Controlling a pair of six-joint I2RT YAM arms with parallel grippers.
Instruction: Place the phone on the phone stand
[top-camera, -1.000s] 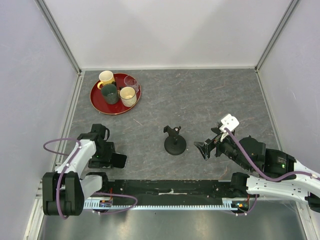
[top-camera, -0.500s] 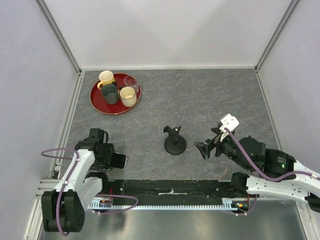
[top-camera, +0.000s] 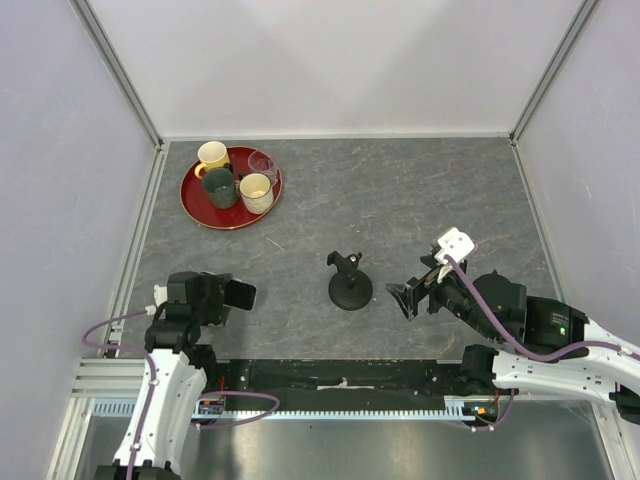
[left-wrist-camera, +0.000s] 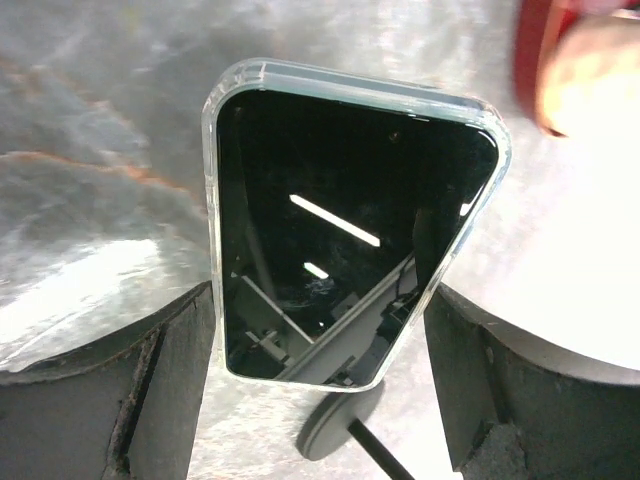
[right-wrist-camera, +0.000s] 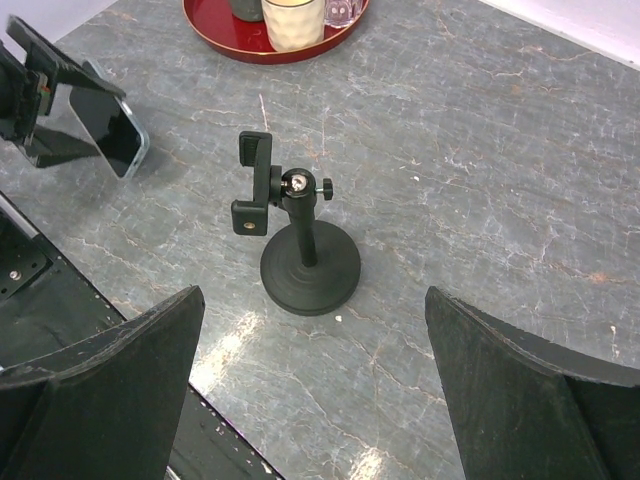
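Observation:
My left gripper (top-camera: 222, 296) is shut on the phone (top-camera: 240, 293), a black smartphone with a clear rim, and holds it tilted above the table at the near left. In the left wrist view the phone (left-wrist-camera: 350, 210) sits between my two fingers (left-wrist-camera: 110, 400), with the stand's disc base (left-wrist-camera: 335, 428) showing below it. The phone stand (top-camera: 350, 284) is black, upright at the table's middle, its clamp bracket (right-wrist-camera: 254, 183) empty. My right gripper (top-camera: 405, 298) is open and empty, just right of the stand (right-wrist-camera: 305, 255). The phone also shows in the right wrist view (right-wrist-camera: 108, 128).
A red tray (top-camera: 200, 205) with two mugs, a dark cup and a glass stands at the back left; it also shows in the right wrist view (right-wrist-camera: 215, 28). Grey walls enclose the table on three sides. A black rail (top-camera: 340, 375) runs along the near edge.
My left arm has risen with the phone, lifting it off the table and tipping it up; it now sits a little farther from the near edge. The right arm has barely moved.

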